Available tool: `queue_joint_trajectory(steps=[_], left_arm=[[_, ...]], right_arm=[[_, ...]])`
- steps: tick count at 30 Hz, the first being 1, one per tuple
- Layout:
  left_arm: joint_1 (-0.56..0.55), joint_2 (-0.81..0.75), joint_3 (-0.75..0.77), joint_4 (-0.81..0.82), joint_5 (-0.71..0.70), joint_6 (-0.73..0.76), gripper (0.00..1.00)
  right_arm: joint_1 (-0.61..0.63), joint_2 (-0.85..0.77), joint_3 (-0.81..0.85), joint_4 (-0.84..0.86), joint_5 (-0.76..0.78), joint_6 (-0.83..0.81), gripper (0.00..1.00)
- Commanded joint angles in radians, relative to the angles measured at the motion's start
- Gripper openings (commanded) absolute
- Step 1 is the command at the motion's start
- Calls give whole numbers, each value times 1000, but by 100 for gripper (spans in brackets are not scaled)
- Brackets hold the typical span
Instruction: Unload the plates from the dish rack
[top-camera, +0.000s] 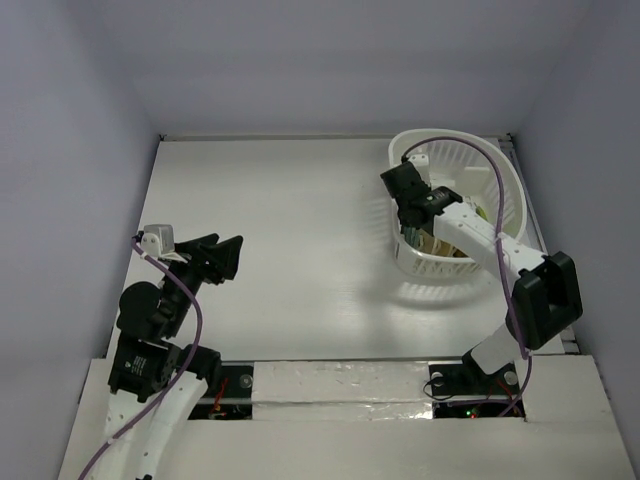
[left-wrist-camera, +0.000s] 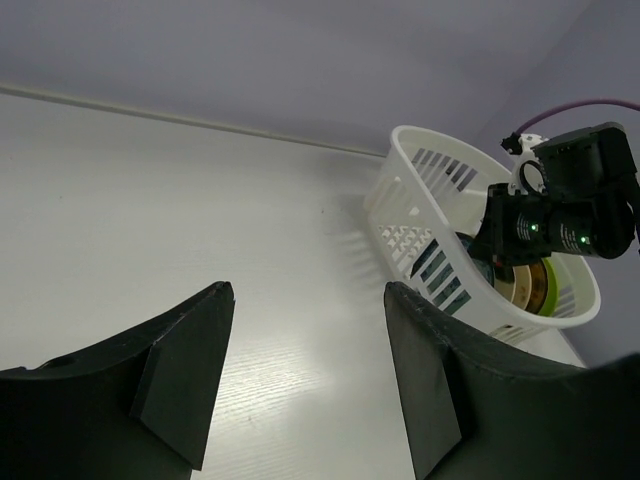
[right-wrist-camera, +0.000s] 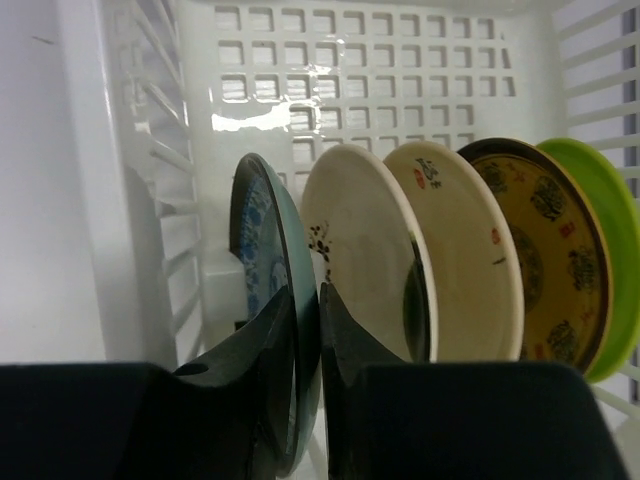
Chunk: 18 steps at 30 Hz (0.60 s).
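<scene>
Dish rack (right-wrist-camera: 350, 60) white, walls in a grid of slots; teal-blue plate (right-wrist-camera: 262, 240), pale blue-and-white figuring; cream plate (right-wrist-camera: 360, 250), dark sprig motif; second cream plate (right-wrist-camera: 465, 260), small red and dark marks; amber-yellow plate (right-wrist-camera: 545, 250), dark rim, dark medallions; lime-green plate (right-wrist-camera: 612, 230); right gripper (right-wrist-camera: 305, 300) and left gripper (left-wrist-camera: 308, 290) black; table (top-camera: 280, 220) white.

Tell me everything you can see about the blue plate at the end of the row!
The blue plate is small and round, teal with a blue-and-white pattern, and shiny like glazed pottery. It stands on its edge inside the white dish rack, first on the left in a row of five plates, nearest the slotted side wall. A cream plate stands right beside it. The right gripper has one black finger on each side of its rim and looks closed on it.
</scene>
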Motion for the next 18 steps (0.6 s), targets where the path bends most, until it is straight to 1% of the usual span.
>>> queue_joint_trajectory(steps=[1, 2, 4, 8, 12, 18], left_arm=[[-5, -11, -8, 30, 0, -5, 59], [-5, -13, -8, 32, 0, -5, 59], [-14, -16, -7, 30, -2, -4, 59], [-14, -21, -7, 30, -2, -4, 59], [-14, -21, -7, 32, -3, -4, 59], [-23, -22, -8, 30, -4, -4, 59]], right_arm=[[27, 5, 70, -43, 95, 9, 16], [28, 10, 77, -49, 110, 4, 12], [37, 15, 92, -60, 128, -3, 8], [57, 25, 121, -77, 167, -20, 5], [67, 47, 153, -103, 204, -37, 0], [89, 39, 181, -102, 259, -65, 0]])
